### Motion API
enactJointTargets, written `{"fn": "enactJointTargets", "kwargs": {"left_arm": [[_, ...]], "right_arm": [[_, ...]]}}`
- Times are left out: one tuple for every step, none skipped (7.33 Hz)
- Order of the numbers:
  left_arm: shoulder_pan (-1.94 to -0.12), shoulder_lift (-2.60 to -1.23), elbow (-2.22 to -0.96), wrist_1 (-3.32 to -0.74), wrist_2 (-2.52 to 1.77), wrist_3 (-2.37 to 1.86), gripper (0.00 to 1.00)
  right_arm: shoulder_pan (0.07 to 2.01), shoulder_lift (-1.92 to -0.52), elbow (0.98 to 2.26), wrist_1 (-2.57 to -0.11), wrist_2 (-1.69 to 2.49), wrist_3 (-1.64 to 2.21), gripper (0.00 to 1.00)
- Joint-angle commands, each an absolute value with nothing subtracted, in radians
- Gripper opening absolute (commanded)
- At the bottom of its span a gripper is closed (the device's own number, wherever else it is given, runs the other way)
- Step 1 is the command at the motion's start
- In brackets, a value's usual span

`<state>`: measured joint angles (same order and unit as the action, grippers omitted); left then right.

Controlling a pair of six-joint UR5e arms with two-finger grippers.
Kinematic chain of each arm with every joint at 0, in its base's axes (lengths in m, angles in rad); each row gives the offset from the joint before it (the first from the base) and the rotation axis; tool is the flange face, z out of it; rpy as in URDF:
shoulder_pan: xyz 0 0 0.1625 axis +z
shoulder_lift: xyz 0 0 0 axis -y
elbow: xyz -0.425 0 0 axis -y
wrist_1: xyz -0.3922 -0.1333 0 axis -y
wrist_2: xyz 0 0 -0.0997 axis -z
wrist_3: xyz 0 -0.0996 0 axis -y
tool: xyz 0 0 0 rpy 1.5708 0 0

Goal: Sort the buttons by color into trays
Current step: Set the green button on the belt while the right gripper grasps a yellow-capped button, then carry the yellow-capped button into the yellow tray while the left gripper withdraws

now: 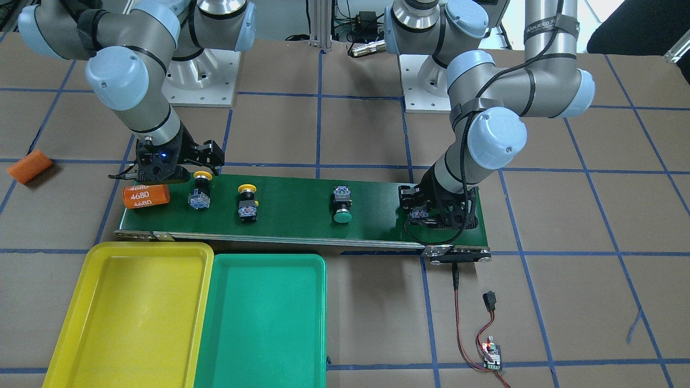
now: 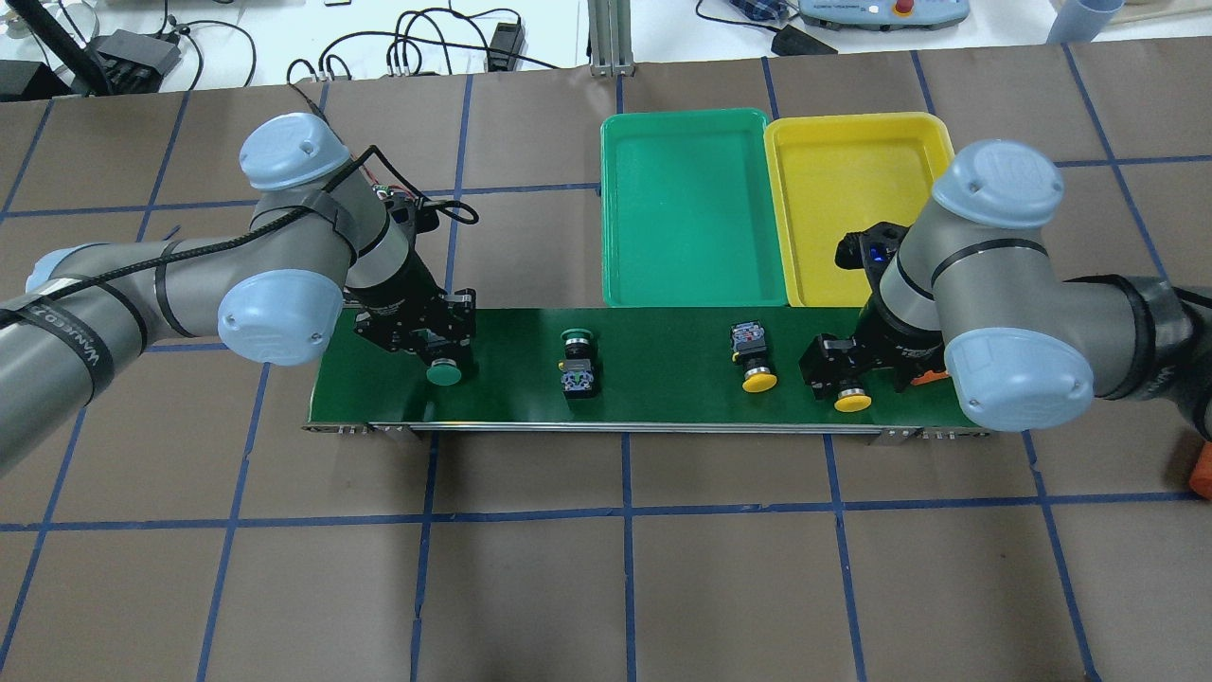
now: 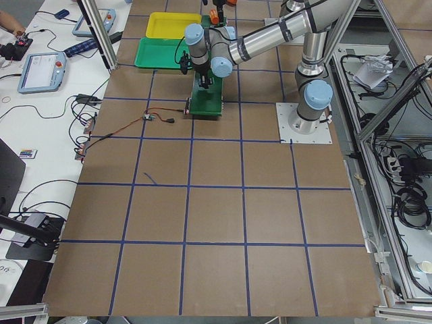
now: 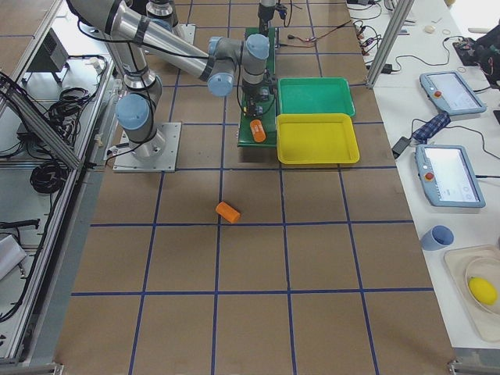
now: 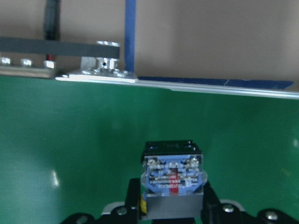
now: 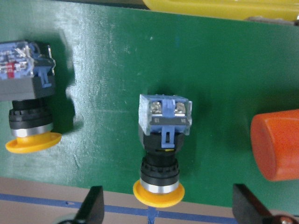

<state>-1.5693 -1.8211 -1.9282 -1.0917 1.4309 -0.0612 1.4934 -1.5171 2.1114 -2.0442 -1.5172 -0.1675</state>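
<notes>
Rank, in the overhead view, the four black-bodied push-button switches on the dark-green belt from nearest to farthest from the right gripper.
1. near yellow-capped push button, between the fingers of the open right gripper, at the right end of the belt.
2. second yellow-capped button, just to its left.
3. mid-belt green-capped button, centre-left.
4. far green-capped button, at the left gripper, left end.

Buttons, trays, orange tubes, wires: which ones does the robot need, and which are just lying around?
Needed:
yellow buttons
green buttons
yellow tray
green tray

Lying about:
orange tubes
wired board
</notes>
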Motion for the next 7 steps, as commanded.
{"fn": "enactJointTargets", "kwargs": {"left_arm": [[-1.574,-1.819,-1.934,-1.055,1.434,-0.066,1.0],[-1.575,-1.793,-1.907,-1.061,1.433,-0.066,1.0],[-1.578,-1.767,-1.844,-1.137,1.431,-0.072,1.0],[-1.578,-1.734,-1.738,-1.282,1.437,-0.066,1.0],[-1.578,-1.723,-1.623,-1.431,1.44,-0.057,1.0],[-1.563,-1.724,-1.515,-1.484,1.547,0.007,1.0],[-1.563,-1.715,-1.431,-1.635,1.581,0.003,1.0]], "right_arm": [[1.493,-1.488,2.108,-2.056,-1.528,-0.181,0.33],[1.488,-1.488,2.103,-2.057,-1.529,-0.196,0.09],[1.482,-1.488,2.091,-2.059,-1.535,-0.198,0.0],[1.479,-1.486,2.051,-2.06,-1.532,-0.198,0.0],[1.479,-1.455,1.984,-2.059,-1.531,-0.195,0.0],[1.477,-1.363,1.879,-2.056,-1.534,-0.198,0.0],[1.477,-1.248,1.738,-2.056,-1.548,-0.198,0.0]]}}
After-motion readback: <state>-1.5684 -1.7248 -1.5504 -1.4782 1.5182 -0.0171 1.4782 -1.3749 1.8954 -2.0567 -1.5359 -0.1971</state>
